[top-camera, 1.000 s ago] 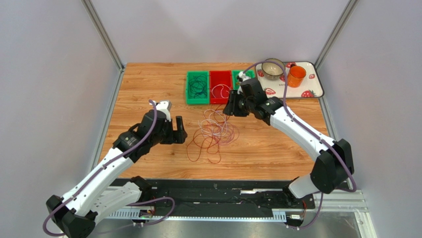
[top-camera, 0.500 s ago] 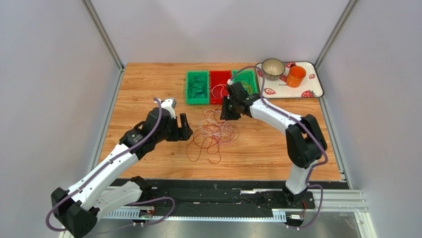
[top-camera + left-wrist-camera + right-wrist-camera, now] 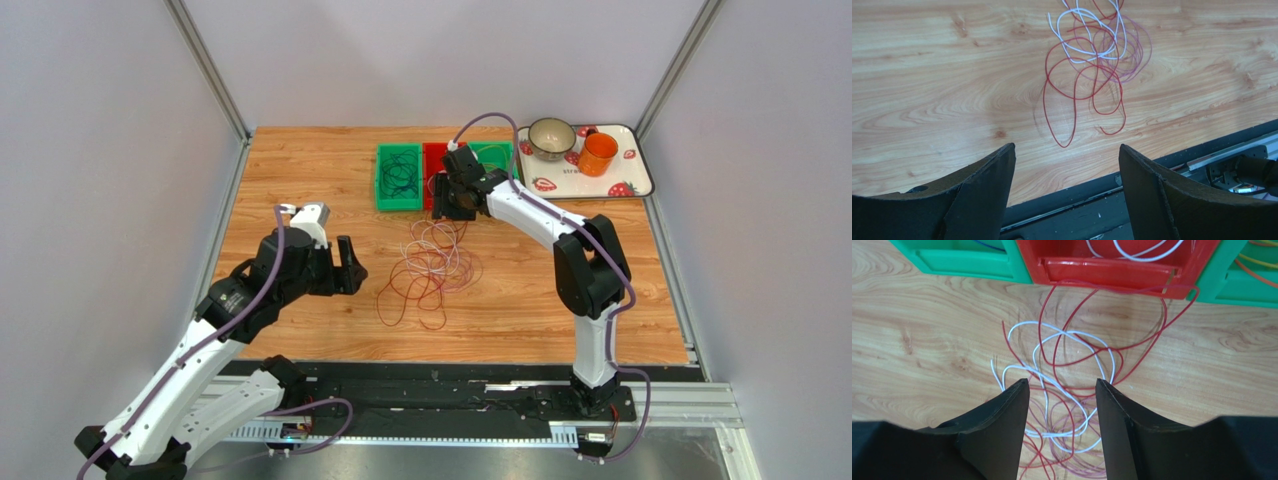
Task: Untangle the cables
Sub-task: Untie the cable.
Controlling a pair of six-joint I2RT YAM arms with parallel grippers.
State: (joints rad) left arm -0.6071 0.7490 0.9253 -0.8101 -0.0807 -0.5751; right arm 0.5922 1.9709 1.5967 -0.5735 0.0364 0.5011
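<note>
A tangle of thin red, white and purple wire cables [image 3: 430, 265] lies mid-frame on the wooden counter [image 3: 300, 170]. It looks light, springy and snag-prone. The stray red loop [image 3: 1045, 102] at its lower left seems the easiest hold. Left pincer [image 3: 345, 268] and right pincer [image 3: 447, 205] both gape, released and empty.

Left hand [image 3: 1067, 192] spread wide and empty, cables [image 3: 1092, 65] — red, white, purple — tangled on wooden table [image 3: 942, 90] beyond
</note>
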